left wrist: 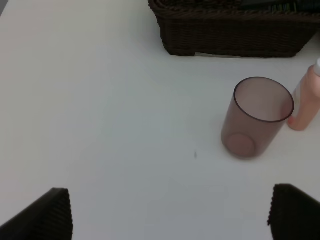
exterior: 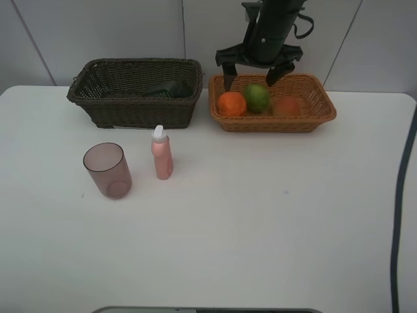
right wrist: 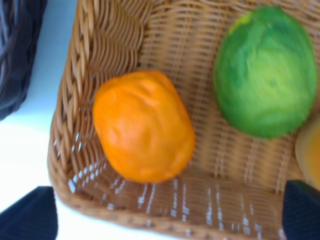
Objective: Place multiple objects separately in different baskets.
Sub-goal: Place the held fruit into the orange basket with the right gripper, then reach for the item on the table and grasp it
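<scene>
The orange-tan basket (exterior: pixel 313 120) holds the tangerine (exterior: pixel 232 104), the lime (exterior: pixel 257 98) and the peach-like fruit (exterior: pixel 287 105). My right gripper (exterior: pixel 251 78) hangs open and empty just above that basket's left half. Its wrist view shows the tangerine (right wrist: pixel 142 125), the lime (right wrist: pixel 265 70) and an edge of the peach (right wrist: pixel 309 155). The dark brown basket (exterior: pixel 130 114) holds the dark green pump bottle (exterior: pixel 168 90). The mauve cup (exterior: pixel 107 170) and the pink bottle (exterior: pixel 161 153) stand on the table. My left gripper (left wrist: pixel 172 215) is open, short of the cup (left wrist: pixel 257 117).
The white table (exterior: pixel 260 222) runs wide in front of both baskets. The left wrist view shows the dark basket (left wrist: pixel 235 35) beyond the cup and the pink bottle (left wrist: pixel 307 102) beside it. A dark cable (exterior: pixel 401 215) hangs at the right edge.
</scene>
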